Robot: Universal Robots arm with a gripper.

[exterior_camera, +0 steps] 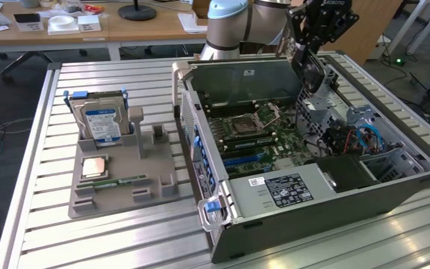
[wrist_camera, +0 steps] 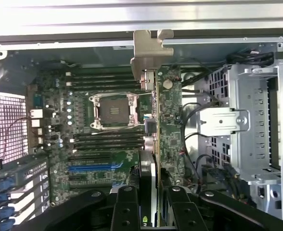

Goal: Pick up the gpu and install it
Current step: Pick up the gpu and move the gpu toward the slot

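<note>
My gripper (exterior_camera: 310, 49) is shut on the gpu (exterior_camera: 312, 70), a thin dark card hanging upright over the open computer case (exterior_camera: 290, 190), near its far wall. In the wrist view the gpu (wrist_camera: 169, 125) is seen edge-on between the black fingers (wrist_camera: 124, 207), and its silvery bracket (wrist_camera: 150, 48) points away from the gripper (wrist_camera: 148, 204). Below the card lies the motherboard (wrist_camera: 108, 144), with its CPU socket (wrist_camera: 113, 110) and a blue expansion slot (wrist_camera: 91, 168). The card hangs above the board and touches no slot.
A grey parts holder (exterior_camera: 125, 185) on the slatted metal table holds a hard drive (exterior_camera: 101, 123), a RAM stick (exterior_camera: 118, 182) and a CPU (exterior_camera: 96, 167). Inside the case are a drive cage (wrist_camera: 257, 125), cables and a power supply (exterior_camera: 290, 188). Desks stand behind.
</note>
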